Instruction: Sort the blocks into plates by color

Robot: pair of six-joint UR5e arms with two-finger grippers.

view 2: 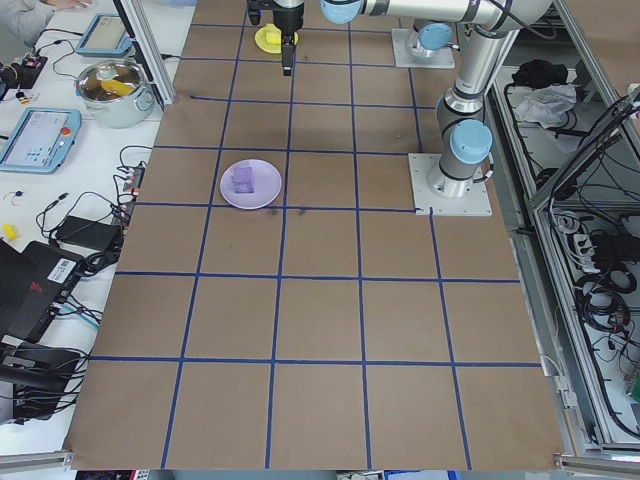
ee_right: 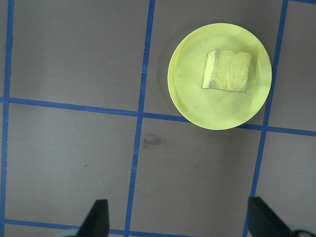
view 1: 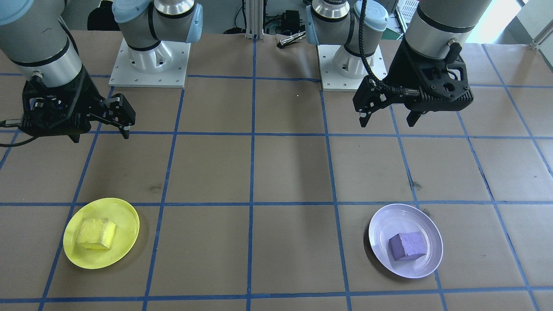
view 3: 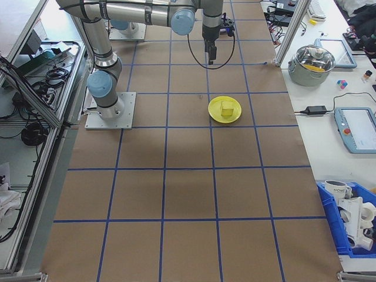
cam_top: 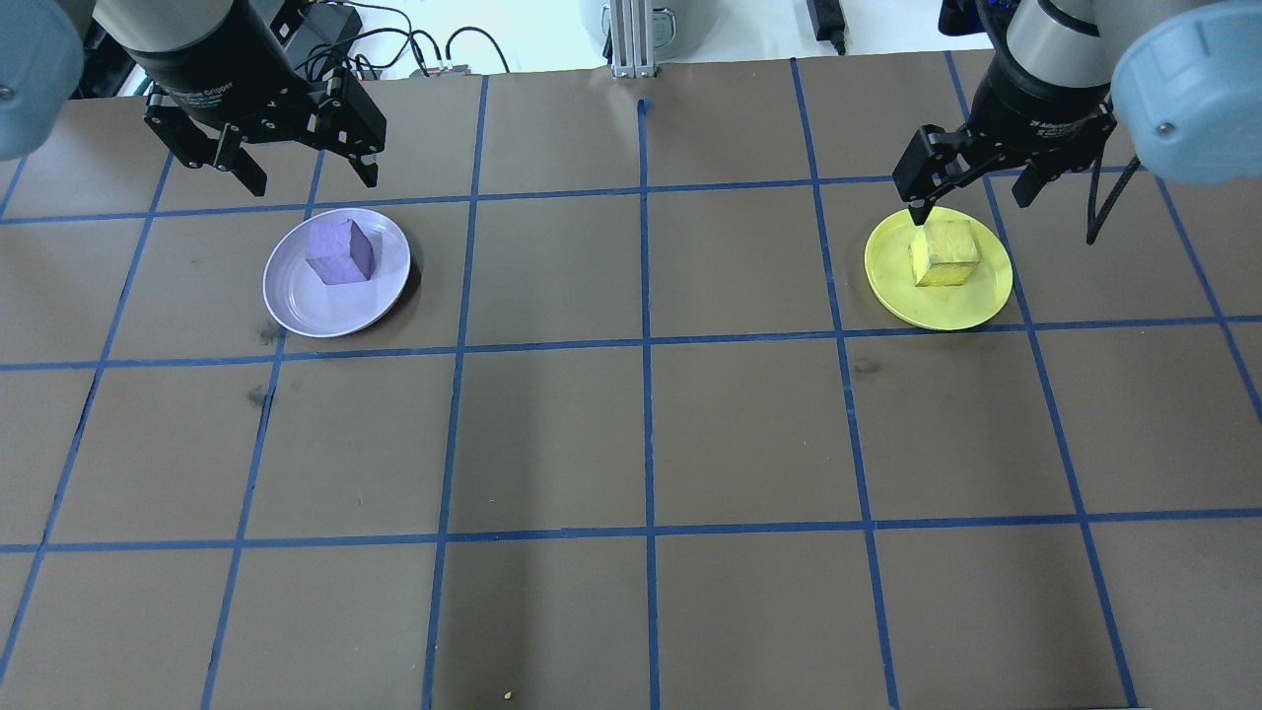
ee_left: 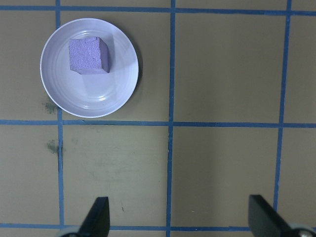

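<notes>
Sorting looks complete: the purple block (cam_top: 338,251) rests in the lavender plate (cam_top: 296,301) at upper left, the yellow block (cam_top: 945,254) in the yellow plate (cam_top: 971,308) at upper right. The left end effector (cam_top: 299,170) and right end effector (cam_top: 971,192) hang wide and empty above the bench (cam_top: 641,434).

My fingers (ee_left: 101,217) were black. Below them the table (cam_top: 552,434) was brown, crossed by a blue tape grid (cam_top: 648,345). A light purple block (cam_top: 338,250) sat in a pale lavender plate (cam_top: 306,306), a yellow block (cam_top: 945,253) in a bright yellow plate (cam_top: 946,311).
</notes>
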